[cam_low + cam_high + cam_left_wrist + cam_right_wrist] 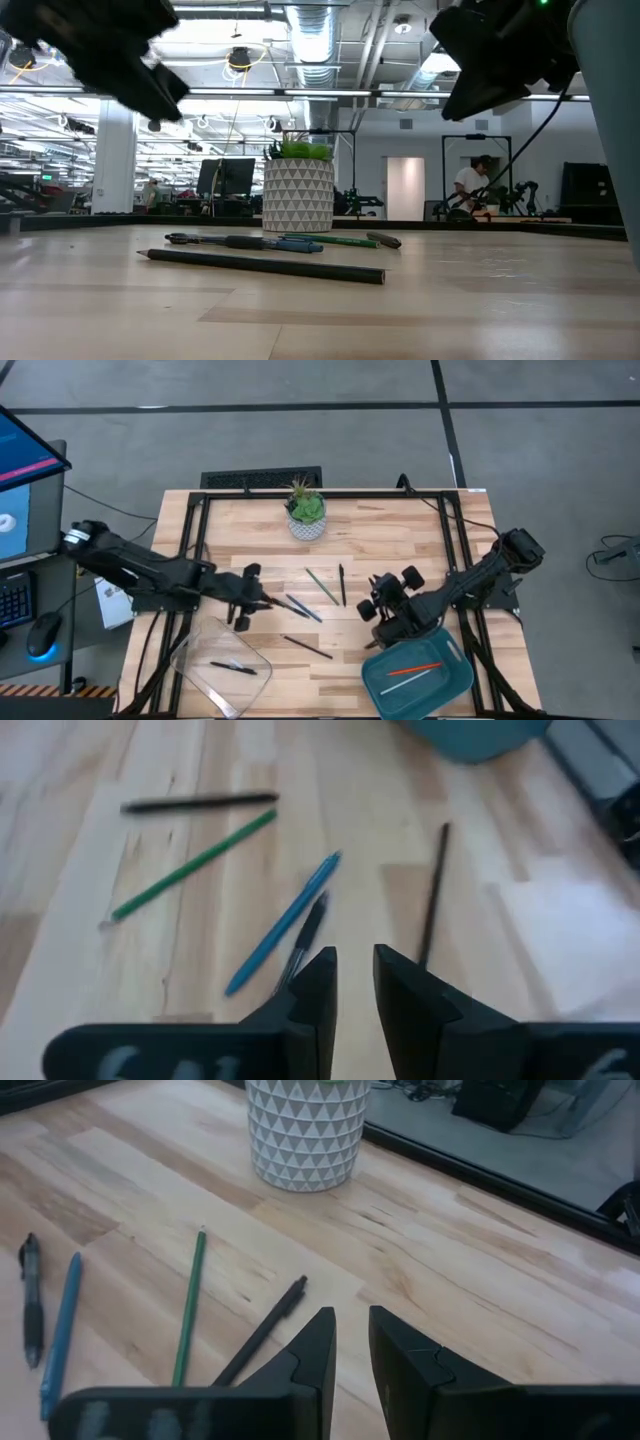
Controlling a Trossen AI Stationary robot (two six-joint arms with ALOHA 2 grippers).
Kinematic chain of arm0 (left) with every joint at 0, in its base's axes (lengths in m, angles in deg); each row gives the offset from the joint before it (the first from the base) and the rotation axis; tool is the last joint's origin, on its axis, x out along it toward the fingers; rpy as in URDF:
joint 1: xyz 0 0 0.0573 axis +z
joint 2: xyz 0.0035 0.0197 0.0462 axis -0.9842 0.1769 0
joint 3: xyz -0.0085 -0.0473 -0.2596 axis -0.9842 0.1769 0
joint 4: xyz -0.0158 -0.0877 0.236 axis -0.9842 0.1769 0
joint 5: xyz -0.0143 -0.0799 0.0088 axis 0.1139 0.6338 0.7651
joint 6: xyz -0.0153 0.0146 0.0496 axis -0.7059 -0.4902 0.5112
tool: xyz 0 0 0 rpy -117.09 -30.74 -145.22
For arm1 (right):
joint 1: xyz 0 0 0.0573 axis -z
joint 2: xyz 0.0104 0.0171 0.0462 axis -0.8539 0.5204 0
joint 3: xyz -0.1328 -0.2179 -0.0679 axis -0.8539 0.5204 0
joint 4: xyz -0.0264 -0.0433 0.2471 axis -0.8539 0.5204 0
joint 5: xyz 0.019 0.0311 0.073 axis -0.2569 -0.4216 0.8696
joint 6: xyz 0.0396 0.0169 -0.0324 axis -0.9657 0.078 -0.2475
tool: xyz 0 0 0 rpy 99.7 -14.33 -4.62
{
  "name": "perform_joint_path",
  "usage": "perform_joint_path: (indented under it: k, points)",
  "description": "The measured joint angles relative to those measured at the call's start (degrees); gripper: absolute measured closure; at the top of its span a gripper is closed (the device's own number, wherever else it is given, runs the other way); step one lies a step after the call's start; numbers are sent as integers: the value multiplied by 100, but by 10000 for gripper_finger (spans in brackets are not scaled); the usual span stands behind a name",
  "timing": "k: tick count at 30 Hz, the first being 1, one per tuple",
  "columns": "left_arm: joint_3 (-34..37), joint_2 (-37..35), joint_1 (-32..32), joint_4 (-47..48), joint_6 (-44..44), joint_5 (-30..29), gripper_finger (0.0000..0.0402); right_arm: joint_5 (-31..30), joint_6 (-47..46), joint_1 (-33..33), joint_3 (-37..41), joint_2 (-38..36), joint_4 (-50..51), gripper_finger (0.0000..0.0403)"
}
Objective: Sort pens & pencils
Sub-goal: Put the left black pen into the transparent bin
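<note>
Several pens and pencils lie flat on the wooden table [400, 530]: a green pencil [322, 585], a black pen [342, 585], a blue pen [303, 607] with a black pen [305, 935] beside it, and a dark pencil [307, 647]. My left gripper [262, 601] hangs open by a narrow gap [355, 960] just left of the blue pen, holding nothing. My right gripper [376, 600] hangs right of the black pen [265, 1330], open by a narrow gap [352, 1325], also empty. A black pen [232, 667] lies in the clear tray [195, 645]. An orange-red pencil [415, 669] and a white one [410, 679] lie in the teal tray [455, 685].
A white patterned pot with a green plant [306, 518] stands at the table's far middle. The clear tray sits at the near left corner and the teal tray at the near right. A black frame [190, 560] runs along the table's edges. A person [468, 185] shows far behind.
</note>
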Motion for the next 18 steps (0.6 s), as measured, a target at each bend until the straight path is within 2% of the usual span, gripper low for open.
perform_joint_path:
  k: [3,10,18]
  points:
    - [0,464,239,-95,200,213,330,-1,0,-38,0,0,8,316]
    - [0,1457,630,-609,658,1179,310,-1,0,-40,0,0,19,316]
    - [0,1757,1016,-751,732,1419,281,0,0,-40,0,0,39,316]
